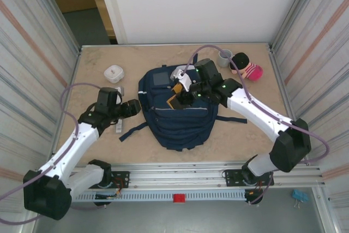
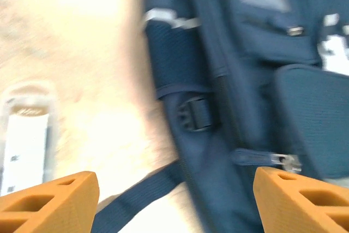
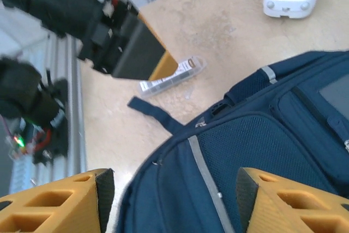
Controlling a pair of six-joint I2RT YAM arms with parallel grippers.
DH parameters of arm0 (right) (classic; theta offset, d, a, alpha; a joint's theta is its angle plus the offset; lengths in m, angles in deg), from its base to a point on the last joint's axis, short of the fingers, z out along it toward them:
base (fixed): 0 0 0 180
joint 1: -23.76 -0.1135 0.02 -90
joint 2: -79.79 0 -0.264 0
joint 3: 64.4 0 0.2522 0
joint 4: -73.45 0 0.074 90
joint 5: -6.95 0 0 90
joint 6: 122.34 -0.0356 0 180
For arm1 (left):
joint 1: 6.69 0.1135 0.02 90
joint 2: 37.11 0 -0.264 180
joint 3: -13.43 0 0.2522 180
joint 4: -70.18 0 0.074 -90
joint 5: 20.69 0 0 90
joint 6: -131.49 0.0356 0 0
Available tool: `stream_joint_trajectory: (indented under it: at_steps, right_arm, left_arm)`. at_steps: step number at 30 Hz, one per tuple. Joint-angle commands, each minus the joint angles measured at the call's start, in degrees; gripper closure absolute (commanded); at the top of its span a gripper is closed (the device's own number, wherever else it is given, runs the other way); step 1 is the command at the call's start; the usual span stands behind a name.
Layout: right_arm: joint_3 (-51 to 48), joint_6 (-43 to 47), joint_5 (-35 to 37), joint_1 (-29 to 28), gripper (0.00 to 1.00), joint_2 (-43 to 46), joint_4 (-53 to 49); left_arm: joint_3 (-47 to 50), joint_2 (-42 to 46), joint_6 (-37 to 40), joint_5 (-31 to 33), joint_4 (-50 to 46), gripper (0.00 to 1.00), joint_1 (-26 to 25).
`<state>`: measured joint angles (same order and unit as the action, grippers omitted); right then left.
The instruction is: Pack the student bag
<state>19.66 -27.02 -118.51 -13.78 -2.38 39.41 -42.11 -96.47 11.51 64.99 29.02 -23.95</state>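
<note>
There is one student bag [image 1: 177, 118], lying flat near the middle of the table [image 1: 142, 55]. Two grippers are close to it. The left gripper [image 2: 175, 174] is just beside the bag's left edge, its fingers spread wide with nothing between them. The right gripper [image 3: 174, 175] hangs over the bag's far part, its fingers also spread and holding nothing. One dark strap [image 1: 131, 130] reaches out from the bag to the left. One clear flat packet [image 1: 119, 125] lies left of the bag. One small white box [image 1: 113, 73] stands behind the bag to the left. One grey cup [image 1: 224, 57] and one pink-and-black soft thing [image 1: 248, 69] stand behind it to the right. Bare table shows in front of the bag up to the near edge. Ribbed walls [image 1: 32, 53] close the table on both sides of the bag.
</note>
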Motion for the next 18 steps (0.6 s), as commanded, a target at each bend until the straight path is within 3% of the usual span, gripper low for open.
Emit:
stream_joint_trajectory:
  at_steps: [1, 4, 8, 18]
  right_arm:
    - [-4.1, -19.0, 1.7, -0.6, 0.38, 1.5, 6.7]
    - [-6.6, -25.2, 2.5, -1.8, 0.39, 0.9, 10.3]
    - [-6.2, -25.6, 4.1, -4.2, 0.4, -1.1, 9.6]
    - [-2.9, -26.5, 3.7, -7.8, 0.41, -7.4, 12.0]
  left_arm:
    - [-2.6, -5.6, -1.2, 5.8, -8.0, 0.25, 0.9]
    - [-4.0, -12.5, -0.2, 3.9, -8.8, 0.23, 1.5]
    - [-5.1, -18.8, -0.2, 3.1, -8.4, 0.2, 2.0]
    - [-2.0, -18.0, -0.8, 0.3, -8.6, 0.15, 9.4]
